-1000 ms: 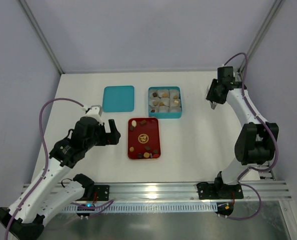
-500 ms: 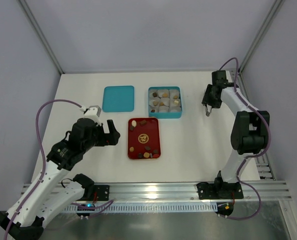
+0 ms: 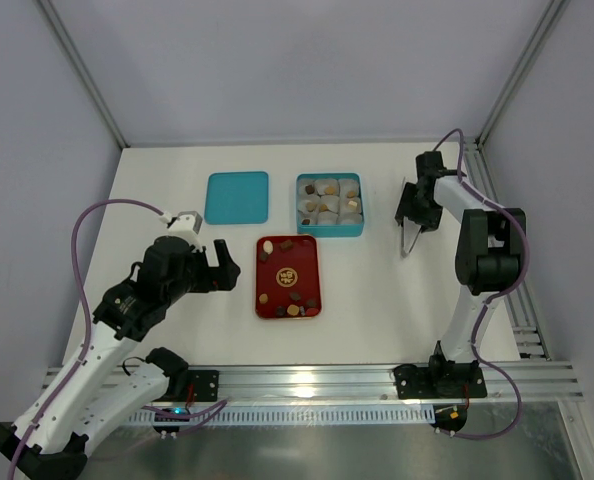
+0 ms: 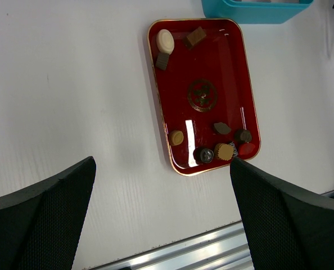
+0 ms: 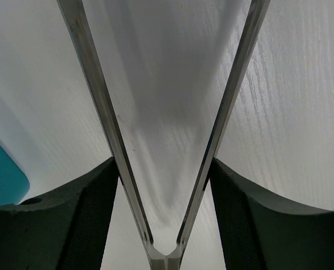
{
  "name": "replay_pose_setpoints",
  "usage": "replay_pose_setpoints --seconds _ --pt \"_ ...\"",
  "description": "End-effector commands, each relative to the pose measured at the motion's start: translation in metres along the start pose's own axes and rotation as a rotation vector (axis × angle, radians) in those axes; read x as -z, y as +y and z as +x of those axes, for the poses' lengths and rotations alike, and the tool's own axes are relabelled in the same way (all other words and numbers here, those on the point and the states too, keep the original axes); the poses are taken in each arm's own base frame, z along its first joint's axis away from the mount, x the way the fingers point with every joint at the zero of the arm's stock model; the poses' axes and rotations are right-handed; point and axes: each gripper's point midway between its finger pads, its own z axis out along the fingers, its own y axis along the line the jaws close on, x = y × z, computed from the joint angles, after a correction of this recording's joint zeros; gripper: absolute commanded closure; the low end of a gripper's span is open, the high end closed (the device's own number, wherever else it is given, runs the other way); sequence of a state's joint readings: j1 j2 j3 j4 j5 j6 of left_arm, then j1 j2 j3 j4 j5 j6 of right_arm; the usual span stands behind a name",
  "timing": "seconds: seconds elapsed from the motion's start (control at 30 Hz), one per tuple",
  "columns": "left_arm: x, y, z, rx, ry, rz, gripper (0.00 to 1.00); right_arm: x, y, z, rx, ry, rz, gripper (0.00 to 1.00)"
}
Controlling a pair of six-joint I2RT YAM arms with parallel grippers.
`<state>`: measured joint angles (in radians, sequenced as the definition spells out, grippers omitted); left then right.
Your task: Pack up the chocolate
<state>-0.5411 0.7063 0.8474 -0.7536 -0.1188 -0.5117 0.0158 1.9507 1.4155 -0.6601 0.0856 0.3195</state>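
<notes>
Several small pieces of chocolate [image 3: 289, 290] lie on a red tray [image 3: 273, 270]; in the left wrist view a cream oval [image 4: 165, 39] and brown pieces [image 4: 224, 151] rest on the red tray [image 4: 212, 62]. My left gripper [image 3: 225, 268] hovers open just left of the tray, and its fingers [image 4: 37, 219] frame the tray's near end. My right gripper [image 3: 413, 218] is right of the teal box [image 3: 329, 231], opening with metal tongs [image 3: 407, 240] between its fingers. The tongs' [image 5: 105, 124] arms splay in a V between my pads [image 5: 77, 214]; their tips are out of the wrist view.
The teal box holds pale paper cups [image 3: 327, 187], some with chocolate in them. A teal lid [image 3: 237, 197] lies flat to its left. The metal rail [image 3: 307, 380] runs along the table's near edge. White walls close the back and sides.
My right gripper has swung left and down toward the table with the tongs, whose arms now hang lower and spread wider. The left arm shifted only slightly.
</notes>
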Motion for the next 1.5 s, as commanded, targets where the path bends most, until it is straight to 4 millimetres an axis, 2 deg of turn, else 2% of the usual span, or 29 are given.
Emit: replay_pose_setpoints --seconds 0.0,0.27,0.5,0.63,0.83,0.97,1.07,1.1,1.17,1.2,1.23,1.27,1.3,1.37,1.4,1.43,1.47 --pt "0.001 -0.003 -0.007 -0.014 -0.031 0.014 0.0 0.002 0.002 -0.003 -0.004 -0.008 -0.01 0.33" --pt "0.001 -0.003 -0.007 -0.013 -0.029 0.011 0.0 -0.006 0.002 0.002 -0.011 0.018 -0.01 0.27" --pt "0.001 -0.003 -0.007 -0.013 -0.028 0.013 0.0 -0.01 0.0 0.006 -0.013 0.027 0.0 0.26" --pt "0.002 -0.003 -0.007 -0.012 -0.032 0.016 0.0 -0.006 -0.002 0.006 -0.015 0.024 0.005 0.23" --pt "0.002 -0.004 -0.008 -0.014 -0.034 0.019 0.0 0.016 -0.002 0.003 -0.029 0.005 -0.001 0.14" --pt "0.0 0.0 -0.009 -0.011 -0.035 -0.008 0.0 0.042 0.001 0.001 -0.059 -0.037 -0.035 0.1" --pt "-0.001 0.003 -0.011 -0.009 -0.037 -0.029 0.0 0.07 0.001 -0.003 -0.08 -0.102 -0.07 0.1" --pt "0.0 0.005 -0.015 -0.009 -0.046 -0.047 0.0 0.089 0.003 -0.009 -0.086 -0.155 -0.095 0.09" --pt "0.0 0.009 -0.02 0.004 -0.047 -0.088 0.0 0.105 0.007 -0.009 -0.089 -0.191 -0.141 0.1" --pt "-0.006 0.014 -0.022 0.009 -0.035 -0.132 0.0 0.121 0.012 -0.008 -0.079 -0.233 -0.174 0.09" --pt "-0.004 0.011 -0.036 0.018 -0.056 -0.147 0.0 0.129 0.022 -0.004 -0.06 -0.236 -0.228 0.09" --pt "-0.007 0.013 -0.041 0.024 -0.051 -0.174 0.0 0.136 0.028 -0.003 -0.045 -0.248 -0.251 0.09" --pt "-0.014 0.012 -0.055 0.03 -0.058 -0.211 0.0 0.148 0.04 -0.002 -0.019 -0.273 -0.285 0.09" --pt "-0.024 0.013 -0.073 0.047 -0.074 -0.249 0.0 0.163 0.064 -0.003 0.016 -0.293 -0.37 0.09" --pt "-0.043 0.018 -0.074 0.046 -0.041 -0.301 0.0 0.169 0.082 0.001 0.051 -0.295 -0.409 0.1" --pt "-0.046 0.013 -0.091 0.062 -0.065 -0.299 0.0 0.175 0.095 0.002 0.078 -0.296 -0.442 0.09" --pt "-0.057 0.023 -0.097 0.092 -0.05 -0.33 0.0 0.186 0.105 -0.004 0.09 -0.314 -0.473 0.1"
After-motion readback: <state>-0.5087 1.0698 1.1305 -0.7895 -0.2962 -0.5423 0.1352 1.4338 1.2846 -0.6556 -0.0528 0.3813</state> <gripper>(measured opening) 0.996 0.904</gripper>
